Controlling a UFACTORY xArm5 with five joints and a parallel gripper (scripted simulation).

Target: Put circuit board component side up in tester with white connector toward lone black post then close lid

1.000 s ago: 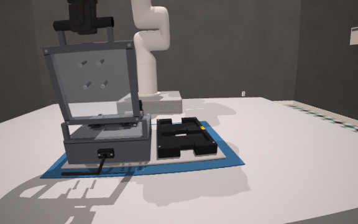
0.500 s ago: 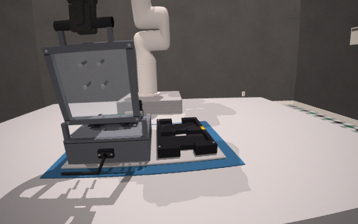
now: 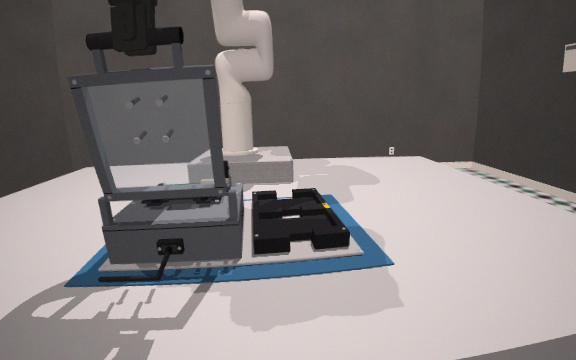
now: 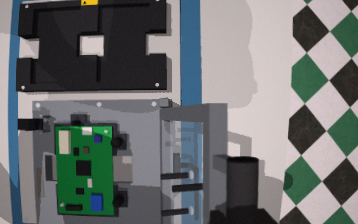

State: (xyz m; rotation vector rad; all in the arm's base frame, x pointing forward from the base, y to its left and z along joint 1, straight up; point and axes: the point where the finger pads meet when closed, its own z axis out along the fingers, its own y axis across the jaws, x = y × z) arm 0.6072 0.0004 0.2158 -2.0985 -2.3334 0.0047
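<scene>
Even, moderately bright light from above and behind falls on the pale desk (image 3: pixel 468 240), throwing soft-edged grey shadows of the raised lid (image 3: pixel 143 130) toward the near left, while the far walls stay dim and both views look slightly soft and pixelated, without glare.

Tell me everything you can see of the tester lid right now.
The lid is a grey metal-looking frame around a clear pane, with four short pins sticking out of the pane. It stands open, tilted back a little past upright, hinged at the front of the tester. Two uprights carry a black bar handle on top, and the tool is shut on that handle.
</scene>
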